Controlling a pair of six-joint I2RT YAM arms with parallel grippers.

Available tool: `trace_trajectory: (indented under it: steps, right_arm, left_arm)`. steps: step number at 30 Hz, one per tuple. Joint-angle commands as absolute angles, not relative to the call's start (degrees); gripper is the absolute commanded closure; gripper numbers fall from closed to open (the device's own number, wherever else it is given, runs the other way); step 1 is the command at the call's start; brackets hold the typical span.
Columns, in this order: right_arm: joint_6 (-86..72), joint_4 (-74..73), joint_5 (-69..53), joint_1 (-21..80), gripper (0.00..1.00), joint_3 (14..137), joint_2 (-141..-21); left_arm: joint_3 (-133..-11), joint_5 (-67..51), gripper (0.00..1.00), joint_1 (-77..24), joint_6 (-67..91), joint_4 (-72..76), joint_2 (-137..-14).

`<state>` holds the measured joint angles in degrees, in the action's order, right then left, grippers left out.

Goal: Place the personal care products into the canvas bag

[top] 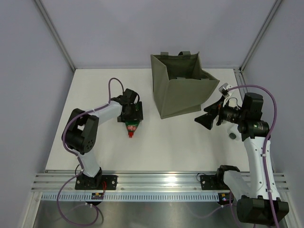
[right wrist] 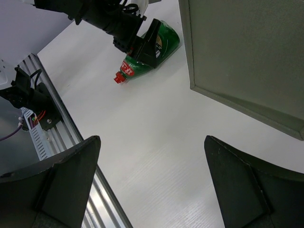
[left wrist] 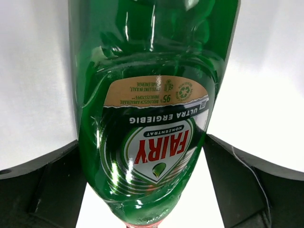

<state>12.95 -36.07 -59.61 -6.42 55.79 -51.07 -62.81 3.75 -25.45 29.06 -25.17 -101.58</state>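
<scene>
Green Fairy bottle [left wrist: 152,142] lies on the counter [top: 166,142] just left of the canvas bag [top: 178,97], our left claw [top: 132,114] open around its sides. Our right claw [top: 208,118] hangs apart, empty. We judge the pickup under way; next comes gripping it and lifting it over the bag's rim.

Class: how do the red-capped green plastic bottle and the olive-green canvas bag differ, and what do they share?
The red-capped green plastic bottle lies on its side; the olive-green canvas bag stands upright, open. The bottle is glossy, the bag matte. The bag is far bigger. Both are green, on the white table.
</scene>
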Motion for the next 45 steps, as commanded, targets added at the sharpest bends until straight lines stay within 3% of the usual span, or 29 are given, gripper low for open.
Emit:
trace_trajectory:
  steps: [1,9,22,30,32,36,37,39,41,42,45]
  right_arm:
    - [13.6,-35.4,-59.9,-6.7,0.0,55.7,-50.2]
    - [14.1,-35.4,-59.3,-6.7,0.0,55.5,-49.8]
    - [13.9,-34.7,-59.8,-6.8,0.0,54.7,-49.5]
    - [14.0,-35.0,-59.8,-6.8,0.01,54.6,-48.7]
    - [14.3,-35.3,-59.9,-6.8,0.01,54.3,-48.4]
    - [16.3,-37.1,-61.5,-6.8,0.01,54.0,-48.6]
    - [16.7,-37.3,-62.7,-6.8,0.01,54.0,-48.9]
    - [16.7,-37.4,-63.6,-6.8,0.0,54.3,-49.9]
    - [16.4,-37.2,-64.7,-6.8,0.01,54.8,-50.5]
    - [16.3,-37.0,-64.9,-6.8,0.0,55.1,-51.1]
    - [16.3,-37.0,-65.1,-6.8,0.01,55.6,-51.8]
  left_arm:
    - [-69.2,10.6,0.01,-25.1,26.2,-29.8,-104.3]
    - [-79.5,12.7,0.01,-25.3,22.7,-35.4,-111.3]
    - [-80.6,12.3,0.01,-25.4,17.9,-35.9,-108.4]
    - [-87.2,10.0,0.02,-25.5,16.5,-40.1,-116.4]
    - [-86.4,8.9,0.08,-25.4,17.4,-39.6,-116.5]
    - [-82.5,7.5,0.32,-25.4,17.8,-36.9,-113.7]
    - [-82.4,7.9,0.34,-25.4,17.4,-36.9,-113.6]
    - [-82.8,8.3,0.3,-25.4,16.4,-37.8,-114.1]
    - [-84.8,7.9,0.15,-25.4,15.0,-40.1,-115.6]
    - [-85.8,7.7,0.01,-25.4,14.6,-41.0,-117.6]
    - [-87.8,5.3,0.01,-25.4,14.4,-42.4,-119.5]
